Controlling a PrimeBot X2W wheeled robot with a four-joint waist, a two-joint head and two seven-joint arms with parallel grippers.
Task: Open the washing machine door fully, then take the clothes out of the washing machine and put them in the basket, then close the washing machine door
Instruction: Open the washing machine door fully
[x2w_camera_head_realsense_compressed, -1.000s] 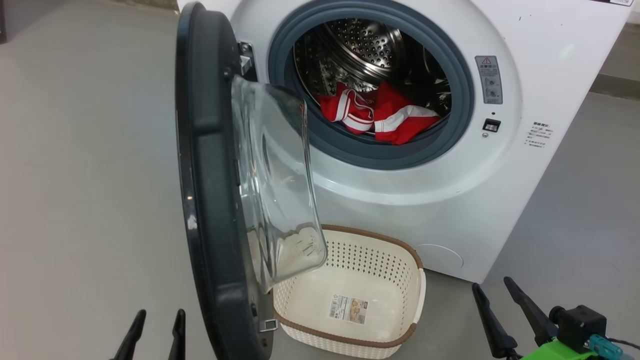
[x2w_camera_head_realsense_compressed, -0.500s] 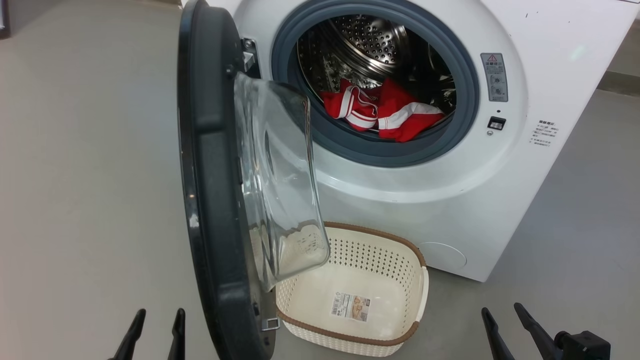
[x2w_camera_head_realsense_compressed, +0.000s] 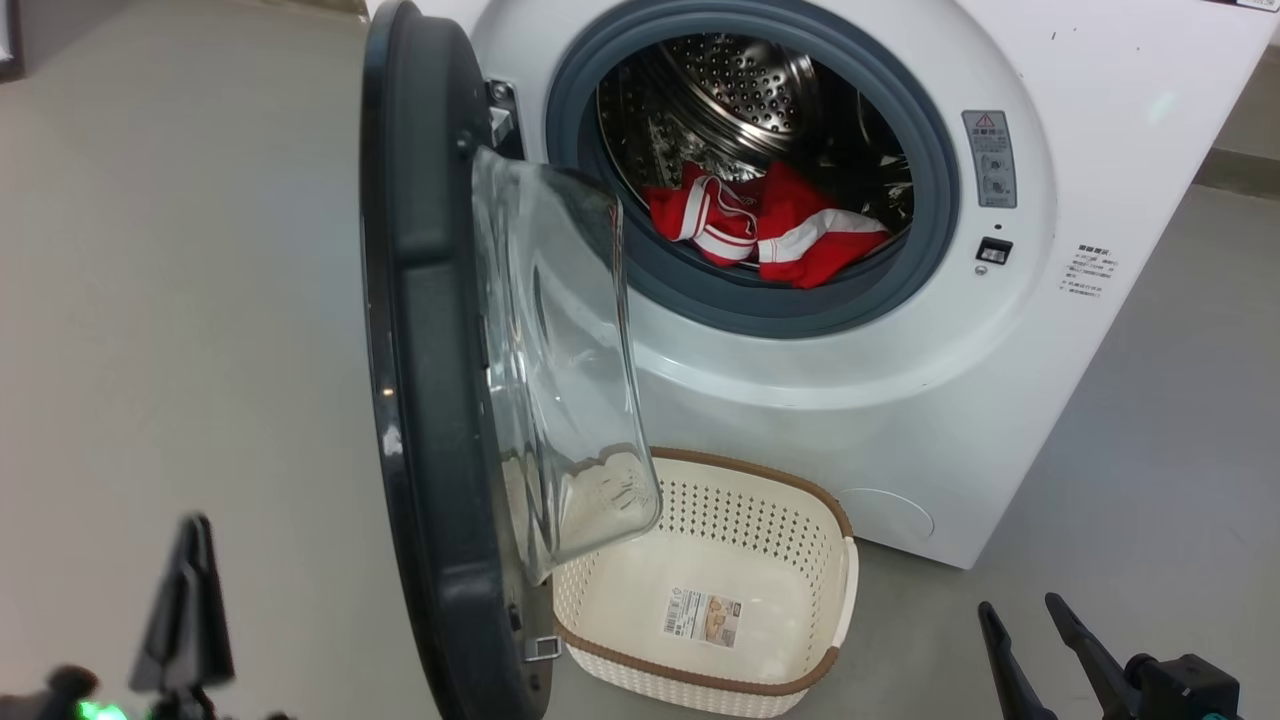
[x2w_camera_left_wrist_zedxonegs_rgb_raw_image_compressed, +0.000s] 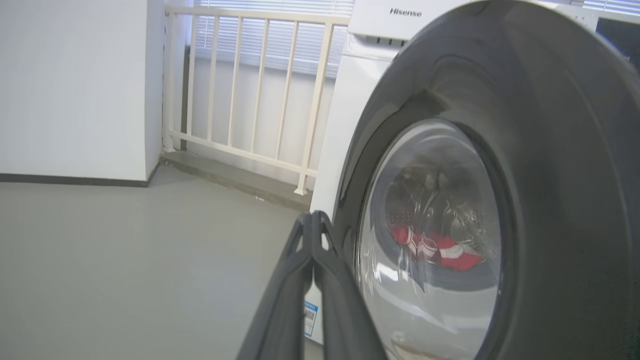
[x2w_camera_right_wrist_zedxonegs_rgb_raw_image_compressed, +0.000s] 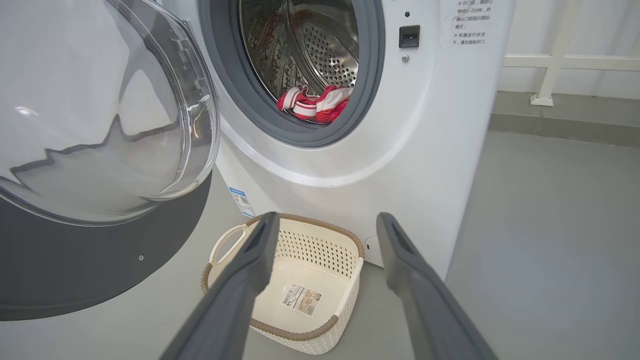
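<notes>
Outside the washing machine door (x2w_camera_left_wrist_zedxonegs_rgb_raw_image_compressed: 560, 125), left jaws pinched shut, right jaws wide: hook your shut pair on its edge, then swing it fully back.

The left gripper (x2w_camera_left_wrist_zedxonegs_rgb_raw_image_compressed: 312, 216) is a pair of long, matte dark grey plastic fingers, broad low down and narrowing to slim rounded tips, with a thin lighter edge running along each. In the head view the left gripper (x2w_camera_head_realsense_compressed: 192, 540) is a blurred black wedge, and below it sit a small dark rounded knob (x2w_camera_head_realsense_compressed: 60, 685) and a bright green glowing light (x2w_camera_head_realsense_compressed: 95, 712). The right gripper (x2w_camera_right_wrist_zedxonegs_rgb_raw_image_compressed: 327, 220) has the same dark grey fingers, flat-faced, with a shallow recessed panel near each blunt tip. In the head view the right gripper (x2w_camera_head_realsense_compressed: 1018, 603) looks black and sharply tapered, and a black boxy block (x2w_camera_head_realsense_compressed: 1185, 682) sits at its base.
</notes>
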